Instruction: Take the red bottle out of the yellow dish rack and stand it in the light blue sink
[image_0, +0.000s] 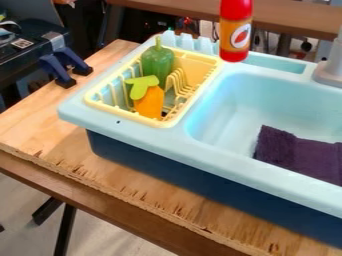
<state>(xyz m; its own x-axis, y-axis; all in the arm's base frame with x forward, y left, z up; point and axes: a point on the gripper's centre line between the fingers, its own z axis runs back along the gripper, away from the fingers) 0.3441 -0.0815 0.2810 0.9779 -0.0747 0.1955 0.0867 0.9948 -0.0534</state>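
Wooden surface (40, 122) lay nearest, carrying a blue toy sink (133, 131). At left, a yellow rack (197, 62) held a toy carrot (150, 103) and a green vegetable (157, 64); at right, purple cloth (294, 152) lay in the basin. The red-orange bottle (236, 32) was upright by the far rim; the gripper's state could not be told.

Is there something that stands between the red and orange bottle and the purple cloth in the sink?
No object is visible between the bottle and the purple cloth, only the sink's rim and open basin. The bottle's height is unclear.
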